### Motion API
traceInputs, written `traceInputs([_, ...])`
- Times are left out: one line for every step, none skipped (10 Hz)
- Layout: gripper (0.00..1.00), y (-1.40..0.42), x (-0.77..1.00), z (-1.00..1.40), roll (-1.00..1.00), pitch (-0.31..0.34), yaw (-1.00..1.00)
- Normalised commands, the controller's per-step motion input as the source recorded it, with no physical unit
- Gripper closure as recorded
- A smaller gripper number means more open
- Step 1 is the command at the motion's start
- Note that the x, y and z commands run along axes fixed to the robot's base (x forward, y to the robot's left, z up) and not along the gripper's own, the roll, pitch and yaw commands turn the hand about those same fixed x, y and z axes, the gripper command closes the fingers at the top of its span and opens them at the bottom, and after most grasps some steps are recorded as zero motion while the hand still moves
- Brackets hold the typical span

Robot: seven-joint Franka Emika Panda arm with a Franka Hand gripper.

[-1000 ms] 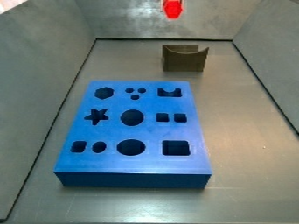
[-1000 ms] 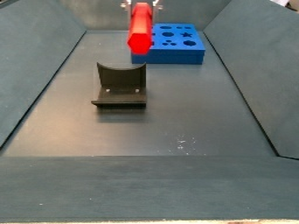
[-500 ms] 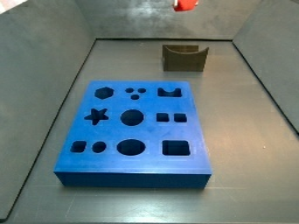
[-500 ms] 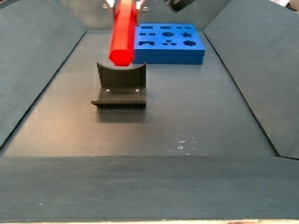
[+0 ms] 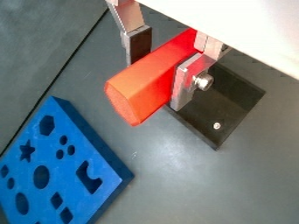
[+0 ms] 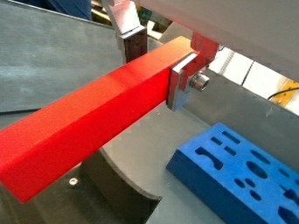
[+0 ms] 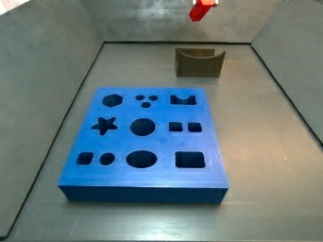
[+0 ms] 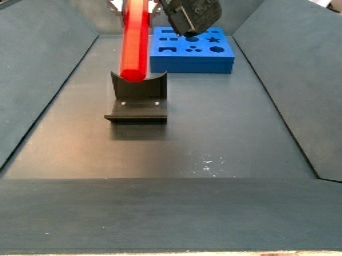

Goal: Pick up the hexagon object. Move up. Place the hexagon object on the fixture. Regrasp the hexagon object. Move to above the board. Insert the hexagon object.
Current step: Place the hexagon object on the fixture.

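My gripper (image 5: 162, 61) is shut on the hexagon object (image 5: 152, 77), a bright red-orange rod, which shows between the silver fingers (image 5: 187, 80) in both wrist views (image 6: 105, 122). In a side view the rod (image 8: 134, 40) hangs with its lower end over the notch of the fixture (image 8: 138, 98), a dark olive-grey block. In a side view only the rod's tip (image 7: 202, 9) shows at the top edge, well above the fixture (image 7: 199, 62). The blue board (image 7: 145, 142) with its shaped holes lies apart from the fixture, towards the other end of the tray.
The fixture's dark base plate (image 5: 228, 101) lies under the rod. Grey sloping tray walls (image 7: 51, 104) close in both sides. A dark part of the wrist (image 8: 191, 15) shows beside the rod. The board also shows in both wrist views (image 6: 233, 166).
The rod has moved from over the board's side to over the fixture, and more of its length now shows. A dark part of the wrist has come into a side view.
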Motion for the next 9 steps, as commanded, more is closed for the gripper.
traceInputs([1.0,0.13,0.13,-1.0,-1.0,0.242,-0.08])
traceInputs([1.0,0.14,0.13,-1.0,-1.0,0.243,-0.09])
traceInputs([1.0,0.14,0.14,-1.0,-1.0,0.26,-0.14])
traceInputs([1.0,0.14,0.16,-1.0,-0.85,0.235,-0.19])
traceInputs([1.0,0.14,0.16,-1.0,-0.74,0.197,-0.21])
traceInputs([1.0,0.15,0.17,-1.0,-0.46,0.106,-0.24])
traceInputs([1.0,0.15,0.18,-1.0,-0.34,0.078,-0.24])
traceInputs([1.0,0.19,0.17,-1.0,-0.19,0.025,-0.22])
traceInputs([1.0,0.19,0.17,-1.0,-0.19,0.025,-0.22])
